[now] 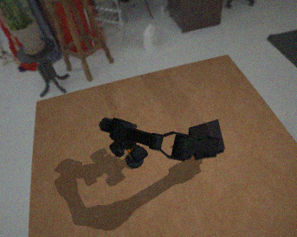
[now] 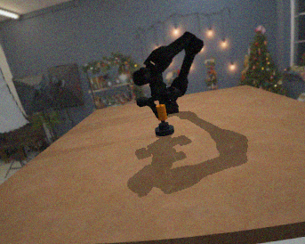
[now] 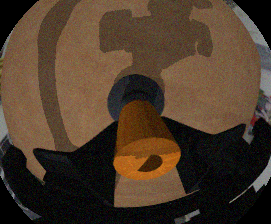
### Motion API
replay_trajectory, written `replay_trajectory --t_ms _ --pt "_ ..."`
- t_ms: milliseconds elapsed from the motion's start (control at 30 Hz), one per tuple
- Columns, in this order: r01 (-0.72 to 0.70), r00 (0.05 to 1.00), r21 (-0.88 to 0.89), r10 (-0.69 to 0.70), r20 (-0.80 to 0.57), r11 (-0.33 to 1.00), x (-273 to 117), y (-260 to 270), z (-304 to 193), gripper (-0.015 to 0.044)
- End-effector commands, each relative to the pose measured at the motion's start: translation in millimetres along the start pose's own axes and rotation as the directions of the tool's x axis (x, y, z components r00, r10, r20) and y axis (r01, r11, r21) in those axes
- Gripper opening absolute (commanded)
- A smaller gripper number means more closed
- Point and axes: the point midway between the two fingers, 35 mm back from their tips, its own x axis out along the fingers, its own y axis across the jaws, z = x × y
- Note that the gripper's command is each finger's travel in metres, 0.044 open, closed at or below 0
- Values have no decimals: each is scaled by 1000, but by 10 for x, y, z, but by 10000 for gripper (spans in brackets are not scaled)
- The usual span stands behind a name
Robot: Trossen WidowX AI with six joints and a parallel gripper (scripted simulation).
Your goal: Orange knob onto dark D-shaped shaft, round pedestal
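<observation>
The orange knob (image 2: pixel 162 112) (image 3: pixel 142 117) is upright between the fingers of my gripper (image 2: pixel 161 110) (image 3: pixel 139 123), which is shut on it. In the wrist view its near end shows a dark hole (image 3: pixel 151 163) with a curved side. The round dark pedestal (image 2: pixel 164 131) (image 3: pixel 116 99) stands on the table below. A narrow dark piece shows between knob and pedestal in the exterior view, so the knob is not down on the base. Whether the shaft's tip is inside the knob cannot be told. In the top view the arm hides nearly all of the knob.
The brown table (image 1: pixel 172 203) (image 2: pixel 257 178) carries the arm's base (image 1: pixel 207 138) and the arm's broad shadow (image 1: pixel 103 216) (image 2: pixel 168 178). The table's far edge shows in the top view. A plant, wooden stand and other furniture stand beyond it.
</observation>
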Motion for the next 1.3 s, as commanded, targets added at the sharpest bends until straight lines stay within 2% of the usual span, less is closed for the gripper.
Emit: replay_trajectory --t_ms 0,1267 --pt "6 1000 -10 -6 4 1000 -23 -9 28 0" --pt "6 1000 -10 -6 4 1000 17 -18 20 0"
